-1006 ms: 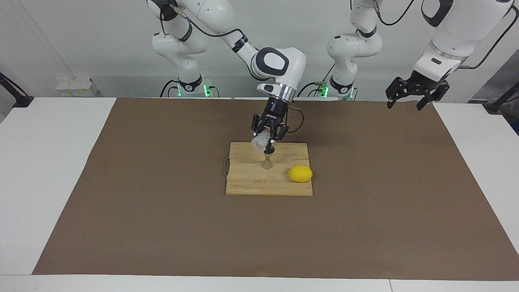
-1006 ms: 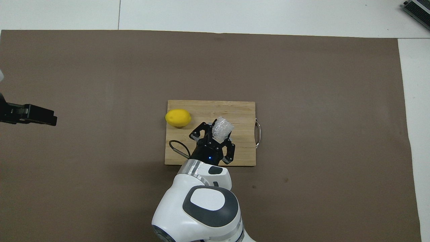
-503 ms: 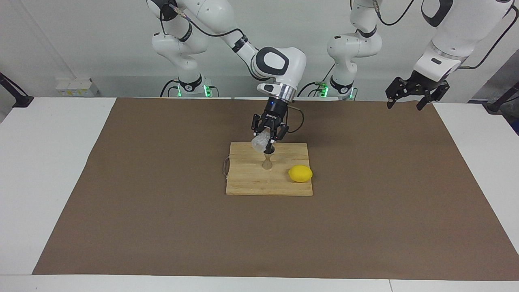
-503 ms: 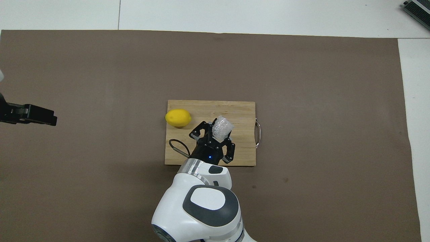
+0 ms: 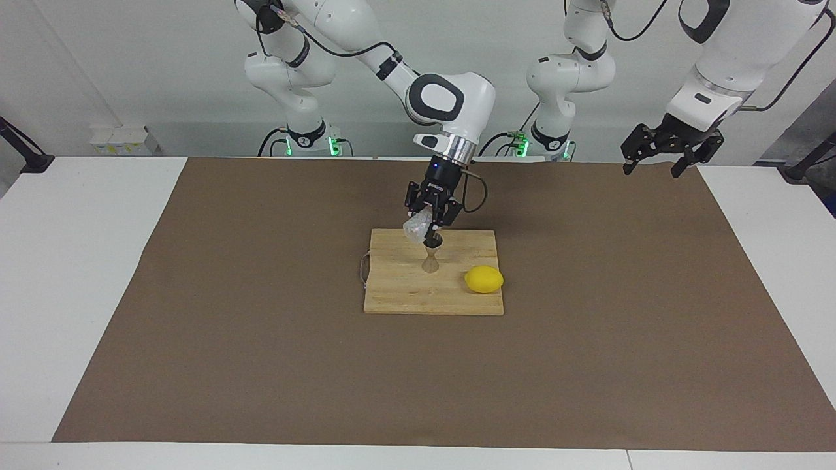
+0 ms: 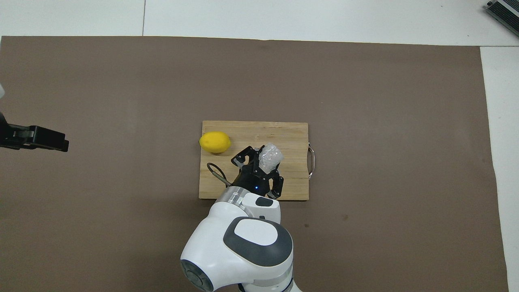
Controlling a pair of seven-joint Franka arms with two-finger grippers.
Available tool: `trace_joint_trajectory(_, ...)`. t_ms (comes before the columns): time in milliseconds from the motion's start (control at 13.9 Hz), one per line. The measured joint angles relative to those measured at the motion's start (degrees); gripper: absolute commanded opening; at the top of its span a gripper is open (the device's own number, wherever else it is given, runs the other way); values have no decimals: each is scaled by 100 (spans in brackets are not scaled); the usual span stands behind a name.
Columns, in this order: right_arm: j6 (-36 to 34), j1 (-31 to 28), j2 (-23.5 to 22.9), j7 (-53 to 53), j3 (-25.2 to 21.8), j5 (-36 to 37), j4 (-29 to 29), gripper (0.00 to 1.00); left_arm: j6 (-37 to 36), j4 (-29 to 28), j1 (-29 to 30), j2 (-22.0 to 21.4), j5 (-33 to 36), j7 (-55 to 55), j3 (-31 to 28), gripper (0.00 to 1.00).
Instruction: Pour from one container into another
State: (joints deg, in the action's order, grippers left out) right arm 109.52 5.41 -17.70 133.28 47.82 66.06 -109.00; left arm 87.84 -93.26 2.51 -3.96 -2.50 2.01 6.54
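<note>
Your right gripper (image 5: 429,228) has its jaws clamped on the glass cup (image 5: 416,227), tilted over the steel jigger (image 5: 432,256) standing upright on the cutting board (image 5: 405,294); contents of either cannot be told. A lemon (image 5: 484,279) lies beside the jigger; your left gripper (image 5: 659,158) waits, jaws apart.

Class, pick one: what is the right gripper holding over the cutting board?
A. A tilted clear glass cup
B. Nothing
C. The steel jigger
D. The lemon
A: the right gripper is shut on the glass cup, tipped above the jigger standing on the cutting board.
</note>
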Motion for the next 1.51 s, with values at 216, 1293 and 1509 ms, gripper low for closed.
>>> trace_joint_trajectory(216,0,-66,11,1,13,-496,172,46,0,0,0,0,0,0,0,100)
trace_joint_trajectory(1293,326,-327,589,-732,-996,-4262,1156,46,0,0,0,0,0,0,0,100)
trace_joint_trajectory(1509,329,-337,849,-1247,-1423,-5095,1154,46,0,0,0,0,0,0,0,100)
